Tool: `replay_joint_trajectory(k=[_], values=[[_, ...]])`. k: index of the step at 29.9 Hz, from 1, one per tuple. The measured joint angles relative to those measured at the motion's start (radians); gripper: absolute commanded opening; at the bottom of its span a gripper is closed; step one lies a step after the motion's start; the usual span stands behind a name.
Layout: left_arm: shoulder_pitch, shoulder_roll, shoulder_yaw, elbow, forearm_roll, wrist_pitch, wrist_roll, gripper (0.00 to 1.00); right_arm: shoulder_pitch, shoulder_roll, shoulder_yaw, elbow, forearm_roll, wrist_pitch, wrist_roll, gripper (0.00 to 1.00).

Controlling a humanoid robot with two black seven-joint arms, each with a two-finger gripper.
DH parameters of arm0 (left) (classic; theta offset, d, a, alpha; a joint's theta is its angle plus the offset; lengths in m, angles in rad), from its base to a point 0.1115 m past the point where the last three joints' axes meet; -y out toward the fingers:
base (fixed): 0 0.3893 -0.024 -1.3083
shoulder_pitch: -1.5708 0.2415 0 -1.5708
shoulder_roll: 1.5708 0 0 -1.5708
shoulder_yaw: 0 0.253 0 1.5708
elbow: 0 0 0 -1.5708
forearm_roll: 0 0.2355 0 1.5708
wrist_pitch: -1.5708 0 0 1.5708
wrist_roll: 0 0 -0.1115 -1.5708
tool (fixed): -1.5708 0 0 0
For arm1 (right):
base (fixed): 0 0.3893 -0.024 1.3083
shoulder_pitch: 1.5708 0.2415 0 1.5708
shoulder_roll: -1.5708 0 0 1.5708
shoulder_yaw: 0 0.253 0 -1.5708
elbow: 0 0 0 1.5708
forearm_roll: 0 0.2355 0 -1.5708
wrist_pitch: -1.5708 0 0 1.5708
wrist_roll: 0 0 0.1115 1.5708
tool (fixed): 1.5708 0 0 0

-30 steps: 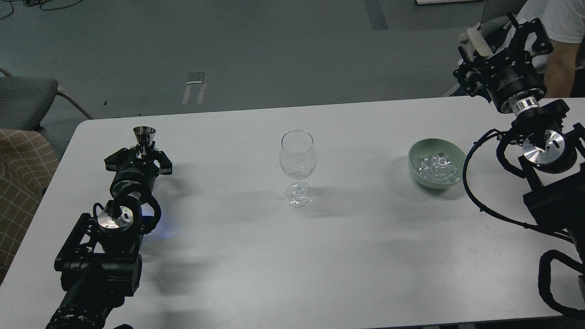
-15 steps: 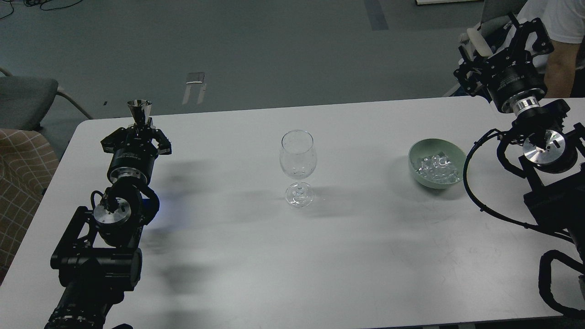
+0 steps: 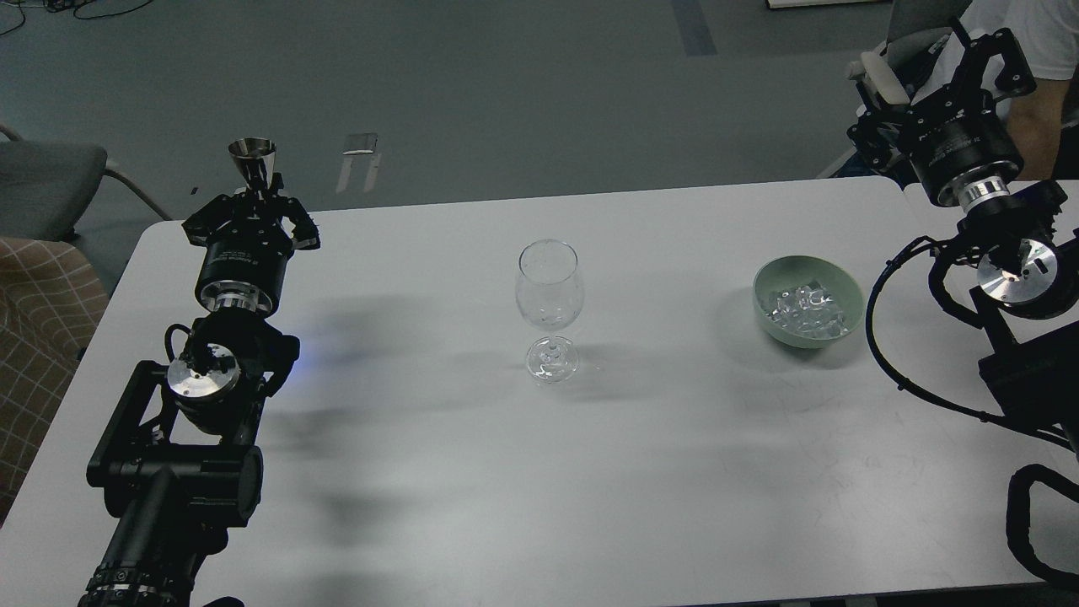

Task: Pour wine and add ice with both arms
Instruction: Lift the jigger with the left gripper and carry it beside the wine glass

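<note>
A grey chair [image 3: 46, 181] is standing at the far left, beyond the white table [image 3: 472, 472]. Nearer on the left, a tan checked cushion [image 3: 38, 337] is showing beside the table's left edge. A person in a white shirt [image 3: 1041, 59] is sitting at the far right corner. Black cables [image 3: 67, 8] are lying on the grey floor [image 3: 506, 93] at the far left.

Surface: white table [image 3: 438, 472], rounded corners, faint scuff marks toward right | Centre: empty clear wine glass [image 3: 550, 310], upright, foot on tabletop | Right: pale green bowl [image 3: 809, 302] resting on tabletop, well apart from glass | Bowl contents: clear ice cubes [image 3: 805, 308] | Shadows: soft dark patches at left.
</note>
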Motion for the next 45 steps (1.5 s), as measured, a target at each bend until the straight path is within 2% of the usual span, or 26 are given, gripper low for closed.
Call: replay_joint_trajectory(k=[3,6,10,25,45], values=[[0.013,0.003,0.000,-0.032,0.002,-0.001,0.005,0.17,-0.001,-0.004,0.000,0.002,0.000,0.000,-0.001,1.00],[0.039,0.004,0.002,-0.075,0.008,-0.003,0.006,0.06,-0.005,-0.006,0.000,0.006,0.000,0.000,-0.001,1.00],[0.092,0.005,0.024,-0.153,0.019,-0.005,0.006,0.00,-0.022,-0.008,0.000,0.020,0.000,0.000,-0.001,1.00],[0.157,0.004,0.097,-0.277,0.076,-0.001,0.000,0.00,-0.066,-0.030,0.000,0.065,0.002,0.000,0.000,1.00],[0.157,-0.051,0.204,-0.287,0.158,0.000,0.004,0.00,-0.112,-0.066,0.003,0.100,0.003,-0.002,0.000,1.00]])
